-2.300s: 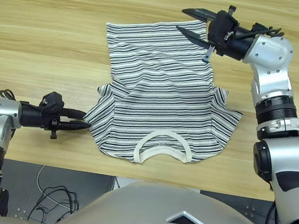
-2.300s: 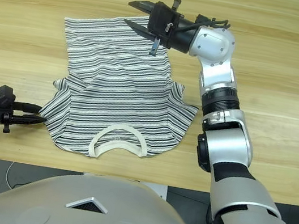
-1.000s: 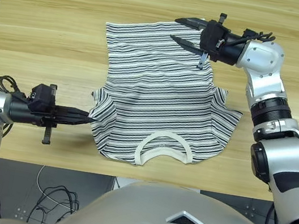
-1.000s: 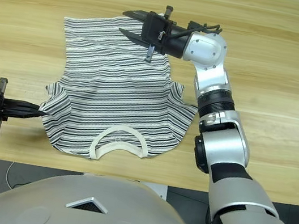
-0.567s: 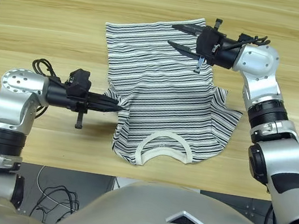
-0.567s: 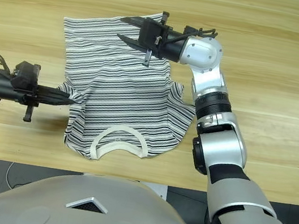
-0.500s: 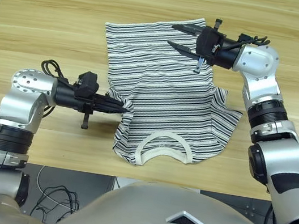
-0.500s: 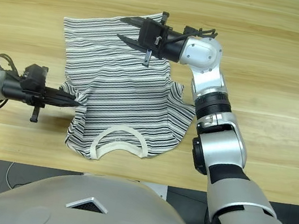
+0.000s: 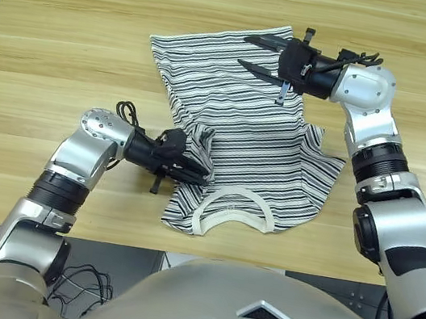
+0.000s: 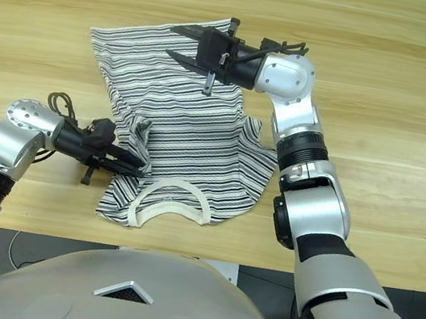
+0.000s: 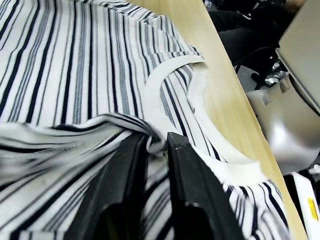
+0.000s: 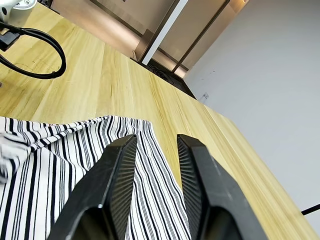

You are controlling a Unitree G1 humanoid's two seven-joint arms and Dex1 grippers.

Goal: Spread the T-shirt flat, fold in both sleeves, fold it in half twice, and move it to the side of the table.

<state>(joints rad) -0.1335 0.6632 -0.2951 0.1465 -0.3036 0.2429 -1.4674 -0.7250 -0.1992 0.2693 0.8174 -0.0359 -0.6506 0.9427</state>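
Striped black-and-white cloth, the T-shirt (image 9: 258,134) lies on our wooden desk (image 9: 68,45) with its pale collar (image 9: 235,209) toward the near edge. Our left tool (image 9: 200,179) is clamped on a bunch of the left sleeve (image 9: 199,142), which is drawn inward over the body of the shirt, just beside the collar. Our right tool (image 9: 247,51) hangs over the far right corner of the hem (image 9: 209,38), its two fingers (image 12: 120,185) spread apart above the stripes. The right sleeve (image 9: 321,173) lies out to the side on the desk.
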